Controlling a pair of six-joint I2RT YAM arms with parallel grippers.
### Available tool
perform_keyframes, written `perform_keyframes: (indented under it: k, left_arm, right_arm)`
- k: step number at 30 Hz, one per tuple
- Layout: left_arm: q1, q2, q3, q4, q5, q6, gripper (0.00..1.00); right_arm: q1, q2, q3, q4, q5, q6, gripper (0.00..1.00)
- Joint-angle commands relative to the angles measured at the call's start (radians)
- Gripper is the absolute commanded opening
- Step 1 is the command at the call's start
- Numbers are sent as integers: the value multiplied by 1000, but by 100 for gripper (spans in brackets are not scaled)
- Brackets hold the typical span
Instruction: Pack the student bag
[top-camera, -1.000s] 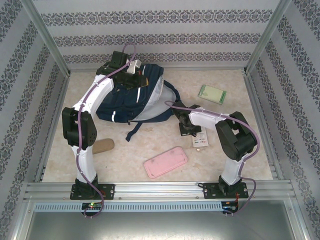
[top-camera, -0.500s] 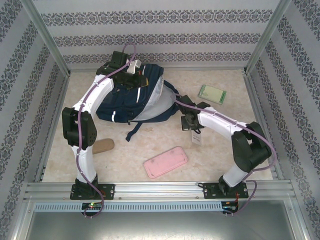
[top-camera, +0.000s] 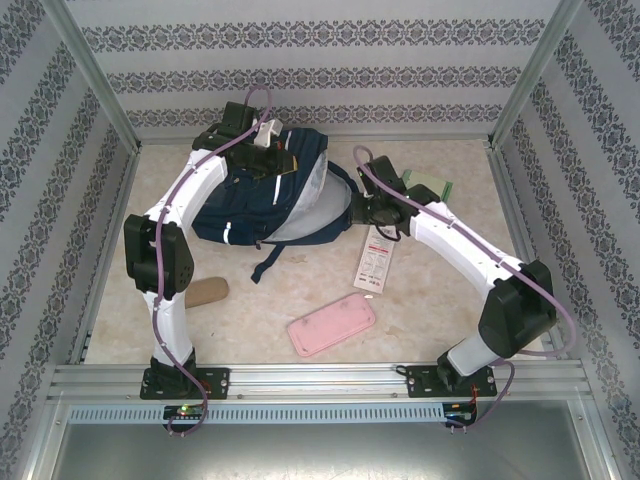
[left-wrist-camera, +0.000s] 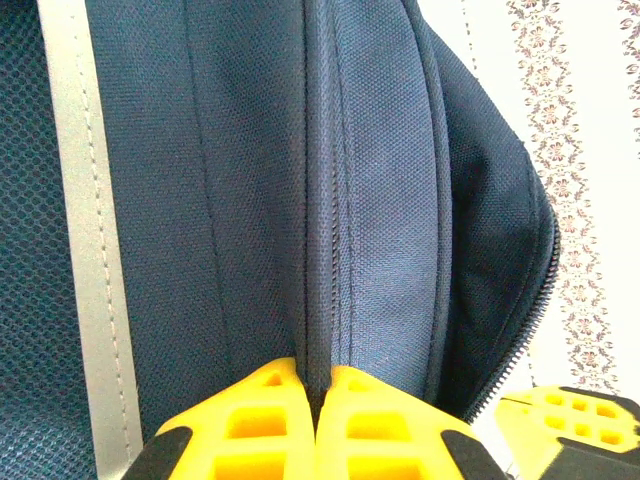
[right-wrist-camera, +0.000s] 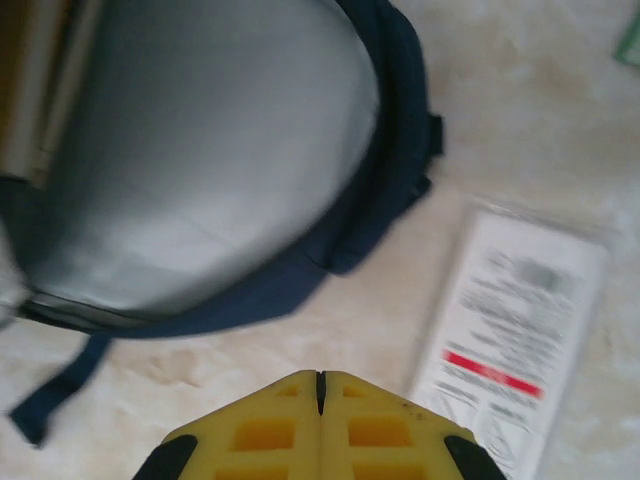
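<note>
Item: student bag (top-camera: 245, 205), navy fabric, lying on its side at the far left of the table (top-camera: 450, 290). No brand or lettering is legible on it. A pale grey stitched stripe (left-wrist-camera: 85, 250) and an open zipper track (left-wrist-camera: 535, 320) show in the left wrist view. Its long axis runs diagonally from near-left to far-right, the upper end lifted toward the back wall. The mouth faces right, exposing light grey lining (right-wrist-camera: 200, 150), and one dark strap (top-camera: 265, 262) trails toward the near edge. Left gripper (top-camera: 268, 150): at the bag's raised far end, fingers pinched together on a ridge of its fabric (left-wrist-camera: 315, 385). Right gripper (top-camera: 368, 215): just beside the bag's mouth, fingers pinched together, holding the white printed packet. White printed packet (top-camera: 374, 265): hanging from the right gripper, with a red bar and lines of text too blurred to read (right-wrist-camera: 520, 330). Pink pencil case (top-camera: 332, 324): near centre. Tan oblong object (top-camera: 208, 292): near left. Green pack (top-camera: 435, 186): far right.
</note>
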Motion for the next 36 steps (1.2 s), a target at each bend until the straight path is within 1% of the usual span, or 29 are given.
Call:
perform_keyframes:
  k: [1,5,6,8,9,10,11,12,13,14,17,19,20,23,26,28,31,33,36]
  left_arm:
    - [-14,-43,29,60,77,-28,0]
    - [-13,-51,19,48,70,-19,0]
    - [-14,-55,12,47,66,-14,0]
    - [-14,-55,5,31,45,1,0]
    - [-14,-53,0,16,26,11,1]
    - [-14,-48,-4,6,8,18,3]
    - [-14,-46,-8,-3,-1,25,6]
    - [-16,-45,-15,-7,-10,28,12]
    - [-19,-43,-20,-14,-26,33,22]
    - [-24,-42,-22,-21,-41,38,25]
    - [-47,-34,-19,-43,-73,49,28]
    - [-74,-25,-4,-70,-102,64,36]
    - [-88,-23,2,-80,-117,72,38]
    - [-145,-19,-15,-64,-123,61,38]
    - [-227,-5,-36,-39,-120,50,35]
    - [-292,22,-47,-27,-118,45,33]
    - [-368,79,-54,-12,-114,27,26]
    - [-406,114,-69,10,-112,19,21]
    - [-443,171,-70,10,-131,15,16]
  right_arm:
    - [-21,54,67,98,-109,57,0]
    - [-45,116,124,51,-111,77,0]
    - [-52,122,120,40,-112,82,7]
    - [-70,118,82,41,-118,90,9]
    - [-80,108,52,51,-123,99,12]
    - [-89,98,16,61,-125,111,16]
    - [-98,88,-15,67,-125,119,18]
    - [-108,74,-52,75,-123,130,19]
    - [-118,59,-91,84,-123,140,23]
    - [-127,46,-123,93,-124,149,25]
    - [-160,5,-236,125,-134,178,30]
    - [-183,-24,-310,151,-143,194,33]
    - [-195,-37,-339,162,-150,200,35]
    - [-227,-84,-439,229,-162,218,39]
    - [-266,-127,-552,315,-189,256,45]
    - [-290,-151,-620,384,-204,279,45]
    - [-324,-157,-673,446,-259,290,46]
    - [-344,-136,-685,475,-303,289,46]
    - [-363,-83,-692,518,-355,290,46]
